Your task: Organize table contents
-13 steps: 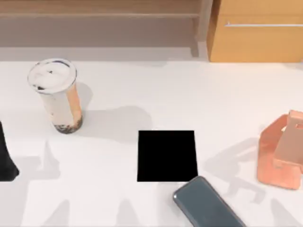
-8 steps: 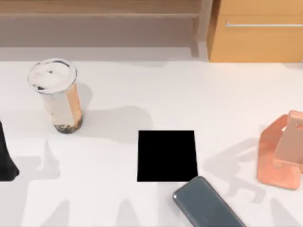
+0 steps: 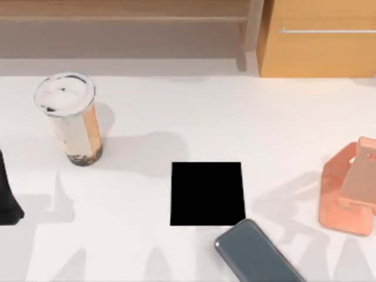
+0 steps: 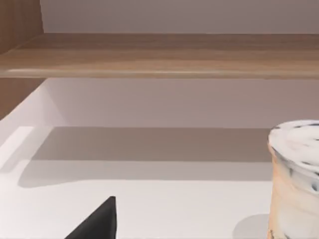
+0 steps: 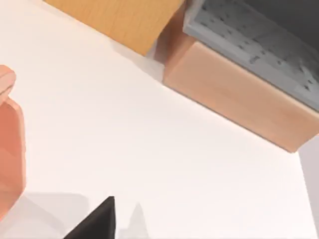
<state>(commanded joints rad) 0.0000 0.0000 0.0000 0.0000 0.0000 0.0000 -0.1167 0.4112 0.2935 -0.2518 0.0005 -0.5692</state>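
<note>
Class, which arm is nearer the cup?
Left. The left gripper sits at the table's left edge, a short way from the cup; the right gripper is beside the stand, far across on the right.

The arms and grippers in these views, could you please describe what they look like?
Little of them shows. At the top view's left edge, a matte black, tapering piece of the left arm juts over the white table. Each wrist view has one plain black, pointed wedge of its own gripper: the left gripper and the right gripper. No cables or markings are visible.
</note>
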